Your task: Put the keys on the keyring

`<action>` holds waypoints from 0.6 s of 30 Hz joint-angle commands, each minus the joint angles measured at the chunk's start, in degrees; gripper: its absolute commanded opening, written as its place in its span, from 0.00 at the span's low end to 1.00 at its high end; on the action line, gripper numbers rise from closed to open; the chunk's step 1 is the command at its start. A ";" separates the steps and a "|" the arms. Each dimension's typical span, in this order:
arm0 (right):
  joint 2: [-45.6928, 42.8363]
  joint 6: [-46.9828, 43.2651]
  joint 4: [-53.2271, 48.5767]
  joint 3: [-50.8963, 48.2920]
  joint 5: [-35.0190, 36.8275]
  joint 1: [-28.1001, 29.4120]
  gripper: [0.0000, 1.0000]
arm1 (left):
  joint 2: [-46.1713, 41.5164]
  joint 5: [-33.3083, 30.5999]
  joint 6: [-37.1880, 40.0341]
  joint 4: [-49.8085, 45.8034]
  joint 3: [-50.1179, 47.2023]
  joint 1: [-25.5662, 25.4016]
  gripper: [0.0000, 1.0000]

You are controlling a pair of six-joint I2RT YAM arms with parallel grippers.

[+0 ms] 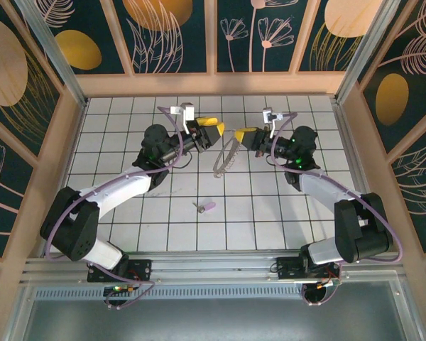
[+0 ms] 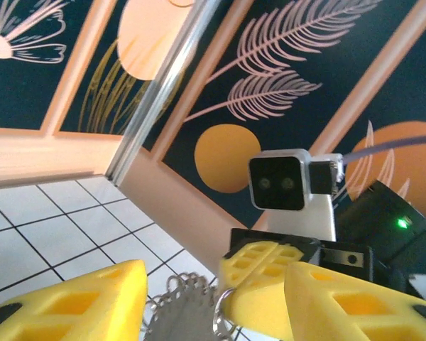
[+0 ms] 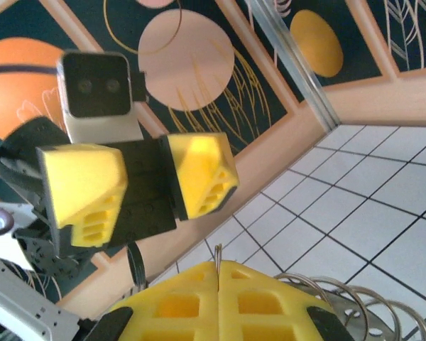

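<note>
Clamped seam to seam at the right gripper point(image 1: 246, 133), yellow fingers point(image 3: 192, 305) shut on the thin wire of the keyring point(image 1: 227, 158), left hanging as a slanted grey hoop between the two arms; low end touching the tiles or not, cannot tell. Spread apart at the left gripper point(image 1: 208, 132), yellow fingers point(image 2: 78, 302) holding nothing, facing the right gripper from just beside it. From the left wrist, right next to the clamped fingers: a small ring point(image 2: 224, 316) and a grey scalloped metal piece point(image 2: 184, 309), too close and cropped to name with certainty. Further out, on the white tiled floor point(image 1: 270, 213), toward the arm bases and well apart from both grippers: the key point(image 1: 208, 207), pale lilac with a short grey metal end, lying flat. Judged light and stiff, and small enough to skid on glossy tile; best pinched across the lilac head, leaving the metal end free to meet the wire. Judged thin, springy and slick, the hoop; likely to swing or twist under a one-point hold, so worth steadying with a second hold near the opening, not to be made out here. No brand, label or legible writing anywhere; merely a green light point(image 2: 401, 224) on the right arm's housing and leaf-and-disc patterns across the dark wall panels point(image 1: 170, 35).
</note>
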 commanded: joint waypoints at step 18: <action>10.35 24.06 36.86 1.23 4.93 -0.24 0.00 | 8.31 -2.26 -15.17 22.70 -3.29 0.09 0.61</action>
